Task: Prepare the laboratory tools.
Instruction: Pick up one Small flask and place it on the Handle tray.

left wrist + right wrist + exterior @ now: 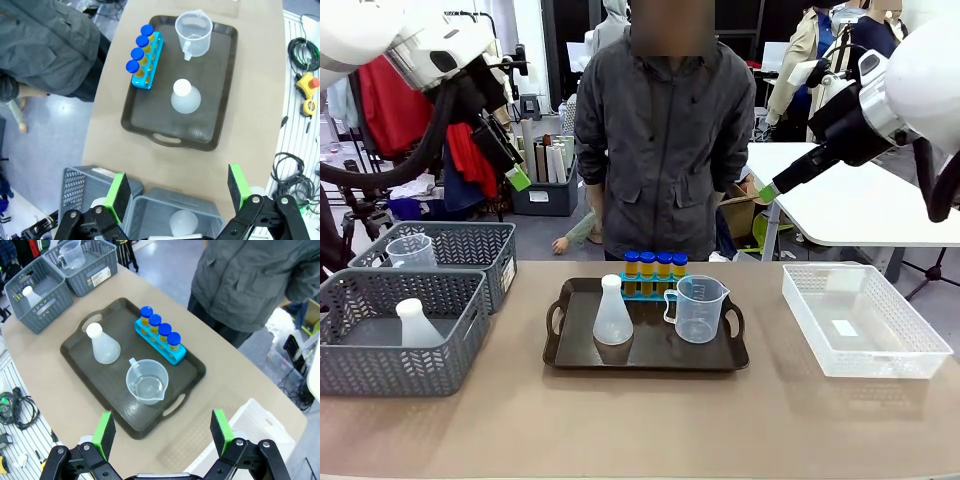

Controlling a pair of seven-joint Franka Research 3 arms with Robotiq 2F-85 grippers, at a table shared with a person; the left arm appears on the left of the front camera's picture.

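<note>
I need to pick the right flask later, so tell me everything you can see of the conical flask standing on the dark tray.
The conical flask is translucent white, plastic by its look, with a wide base narrowing to a slim neck and an opaque white top. It stands upright on the dark tray, on the left half in the front view, beside the measuring beaker and in front of the blue tube rack, touching neither. It looks empty. Nothing grips it.
</note>
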